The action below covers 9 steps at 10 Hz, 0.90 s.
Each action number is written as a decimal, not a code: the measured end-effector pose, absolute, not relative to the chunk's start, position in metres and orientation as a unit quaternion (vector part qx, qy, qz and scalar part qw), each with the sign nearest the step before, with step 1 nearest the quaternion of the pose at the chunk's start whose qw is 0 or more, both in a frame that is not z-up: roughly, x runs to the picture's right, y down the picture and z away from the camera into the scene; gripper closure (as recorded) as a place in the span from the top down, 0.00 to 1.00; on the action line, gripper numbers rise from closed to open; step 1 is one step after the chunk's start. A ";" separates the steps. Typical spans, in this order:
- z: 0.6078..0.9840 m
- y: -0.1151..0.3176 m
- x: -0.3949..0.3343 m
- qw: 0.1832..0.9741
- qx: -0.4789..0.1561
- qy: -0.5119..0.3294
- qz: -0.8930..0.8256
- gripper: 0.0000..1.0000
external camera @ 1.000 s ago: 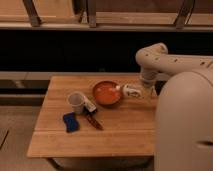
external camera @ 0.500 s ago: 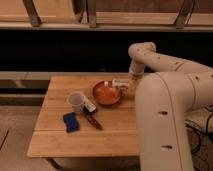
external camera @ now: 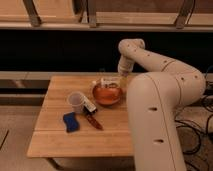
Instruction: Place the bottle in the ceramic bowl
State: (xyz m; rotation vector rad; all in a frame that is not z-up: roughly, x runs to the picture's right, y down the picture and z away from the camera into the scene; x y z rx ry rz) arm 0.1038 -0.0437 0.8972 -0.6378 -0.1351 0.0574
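Note:
The orange-red ceramic bowl [external camera: 107,95] sits on the wooden table [external camera: 55,135], right of centre. The pale bottle [external camera: 106,82] lies horizontally, white cap pointing left, at the bowl's far rim. My gripper [external camera: 120,81] is at the bottle's right end, starting to open, with the white arm [external camera: 150,57] curving down from the upper right. The bowl looks empty inside.
A whitish cup [external camera: 76,101] stands left of the bowl. A small dark box with a white end [external camera: 90,106] lies between them. A blue sponge [external camera: 70,121] and a reddish-brown item [external camera: 94,122] lie nearer the front. My large white body [external camera: 155,125] covers the table's right side.
The gripper has carried the bottle leftward, from right of the bowl to the bowl's far rim. The things on the table have not moved.

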 end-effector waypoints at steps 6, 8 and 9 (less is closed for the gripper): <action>0.898 -0.044 0.102 0.947 -0.313 -0.067 0.027 0.63; 0.898 -0.044 0.102 0.947 -0.313 -0.067 0.027 0.79; 0.898 -0.044 0.102 0.947 -0.313 -0.067 0.027 0.80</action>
